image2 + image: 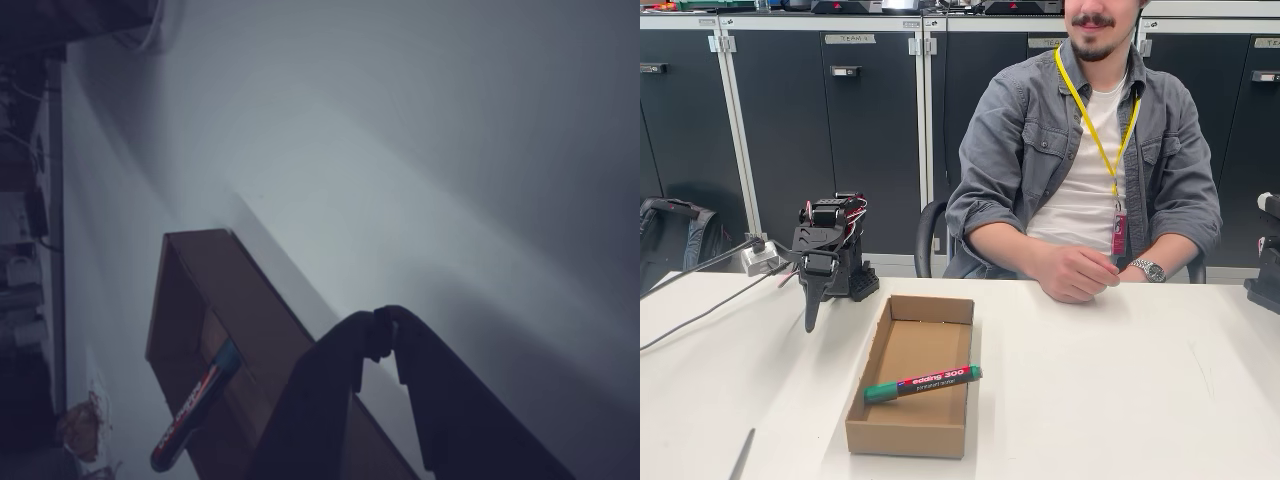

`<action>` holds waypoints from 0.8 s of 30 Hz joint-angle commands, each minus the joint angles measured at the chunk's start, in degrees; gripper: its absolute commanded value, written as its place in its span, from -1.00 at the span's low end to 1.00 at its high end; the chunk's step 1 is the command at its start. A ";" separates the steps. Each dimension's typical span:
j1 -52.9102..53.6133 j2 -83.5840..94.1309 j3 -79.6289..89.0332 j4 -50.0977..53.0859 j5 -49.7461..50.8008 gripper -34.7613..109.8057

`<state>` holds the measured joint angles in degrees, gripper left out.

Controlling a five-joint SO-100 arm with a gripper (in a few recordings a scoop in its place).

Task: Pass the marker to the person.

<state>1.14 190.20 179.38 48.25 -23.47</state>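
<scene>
The arm is folded low at the left of the white counter [1120, 390] in the fixed view, its black gripper [810, 318] pointing down with the tip just above the surface. In the wrist view the gripper [383, 335] has its two fingers pressed together at the tips, with nothing between them.

A shallow open cardboard box [880, 425] lies near the middle of the counter, just right of the arm. The marker [921, 382] rests inside it, lying across the box with its green cap toward the left wall and its other end reaching over the right rim. The wrist view shows the same marker [193, 405] propped against the box [190, 260] edge, apart from the gripper.

The person [1085, 160] sits behind the counter at the right, forearms resting on it, hands [1077, 273] clasped together, well apart from the box.
</scene>
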 commanded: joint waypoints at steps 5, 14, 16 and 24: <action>-2.46 -0.88 -12.74 1.76 4.75 -0.59; -7.21 -26.72 -36.04 -11.43 11.87 -0.59; -8.79 -33.22 -41.66 -12.74 12.57 -0.59; -14.41 -53.53 -62.67 -18.02 13.54 -0.59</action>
<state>-11.25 141.06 125.60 32.78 -9.58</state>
